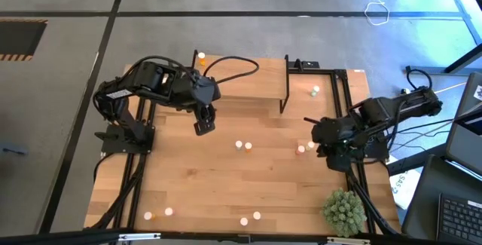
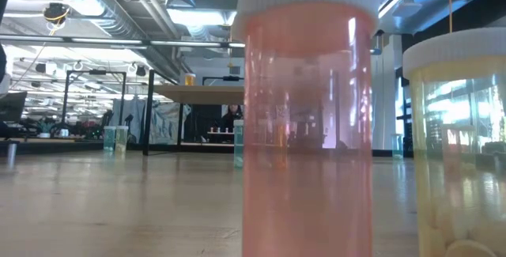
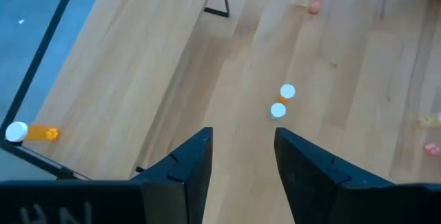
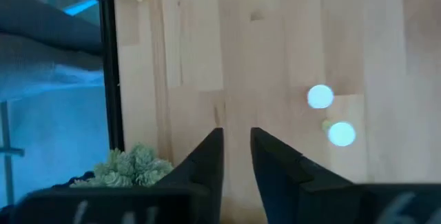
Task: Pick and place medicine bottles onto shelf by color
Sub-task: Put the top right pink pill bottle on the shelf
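Note:
Several small medicine bottles stand scattered on the table. A pair [image 1: 243, 146] stands mid-table and shows ahead of my left fingers [image 3: 282, 101]. Another pair [image 1: 306, 148] stands just left of my right gripper [image 4: 330, 116]. Four more stand along the near edge [image 1: 158, 213] [image 1: 251, 218]. A green one [image 1: 314, 90] stands right of the shelf [image 1: 241, 79]. An orange bottle [image 1: 200, 60] is on the shelf's far left corner [image 3: 34, 133]. My left gripper [image 1: 204, 127] [image 3: 242, 151] hangs open in front of the shelf. My right gripper [image 1: 324, 138] [image 4: 236, 147] points down at the table's right, slightly open, with nothing in it.
A spiky green plant ball [image 1: 345, 209] [image 4: 131, 167] sits at the near right corner, close to my right arm. The shelf's black legs [image 1: 287, 87] stand at its right end. A red-pink bottle [image 2: 308, 115] and a yellow one [image 2: 458, 146] fill the low view.

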{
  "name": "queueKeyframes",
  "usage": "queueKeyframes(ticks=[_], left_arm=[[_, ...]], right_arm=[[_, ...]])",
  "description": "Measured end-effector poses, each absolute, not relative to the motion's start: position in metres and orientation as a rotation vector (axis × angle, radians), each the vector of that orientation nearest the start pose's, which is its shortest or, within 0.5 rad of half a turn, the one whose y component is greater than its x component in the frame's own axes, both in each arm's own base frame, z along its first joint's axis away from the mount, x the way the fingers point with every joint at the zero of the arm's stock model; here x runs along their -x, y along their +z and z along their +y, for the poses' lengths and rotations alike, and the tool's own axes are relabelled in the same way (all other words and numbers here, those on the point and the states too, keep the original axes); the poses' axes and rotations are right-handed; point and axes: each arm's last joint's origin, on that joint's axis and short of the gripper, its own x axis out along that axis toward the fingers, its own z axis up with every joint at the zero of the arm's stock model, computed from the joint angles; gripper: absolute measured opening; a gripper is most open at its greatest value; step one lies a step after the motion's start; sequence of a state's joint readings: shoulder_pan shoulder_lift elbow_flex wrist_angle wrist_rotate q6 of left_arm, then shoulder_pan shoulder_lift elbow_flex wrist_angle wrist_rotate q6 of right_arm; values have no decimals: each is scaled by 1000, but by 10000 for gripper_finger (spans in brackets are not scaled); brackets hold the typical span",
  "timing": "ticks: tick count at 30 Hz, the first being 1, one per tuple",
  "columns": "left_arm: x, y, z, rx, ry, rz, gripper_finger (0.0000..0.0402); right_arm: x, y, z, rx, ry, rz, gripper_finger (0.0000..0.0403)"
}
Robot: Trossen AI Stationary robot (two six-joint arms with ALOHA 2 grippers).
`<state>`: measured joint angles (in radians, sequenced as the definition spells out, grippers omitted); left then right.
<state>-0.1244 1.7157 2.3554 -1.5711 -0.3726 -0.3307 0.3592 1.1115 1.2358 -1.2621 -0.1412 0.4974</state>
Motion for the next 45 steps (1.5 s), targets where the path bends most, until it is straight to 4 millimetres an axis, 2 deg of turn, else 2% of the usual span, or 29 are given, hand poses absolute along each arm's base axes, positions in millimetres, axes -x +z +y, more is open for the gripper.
queueKeyframes(ticks=[4,10,15,20,27,33,38,45], left_arm=[[-274,483,-25,74,368,853,150],[-274,483,-27,65,360,855,150],[-274,483,-27,77,335,862,150],[-274,483,-27,77,334,863,150],[-274,483,-27,67,329,864,150],[-275,483,-27,62,327,865,150],[-275,483,-27,62,327,865,150],[-275,483,-27,63,328,865,150]], right_arm=[[-177,335,71,-282,158,1266,122],[-195,319,75,-104,146,1306,160],[-212,303,78,72,157,1352,169],[-226,284,78,91,145,1410,169],[-215,252,60,7,62,1410,169],[-214,238,53,-83,76,1356,169],[-211,222,47,-99,42,1377,169],[-208,209,38,-106,-13,1389,169]])
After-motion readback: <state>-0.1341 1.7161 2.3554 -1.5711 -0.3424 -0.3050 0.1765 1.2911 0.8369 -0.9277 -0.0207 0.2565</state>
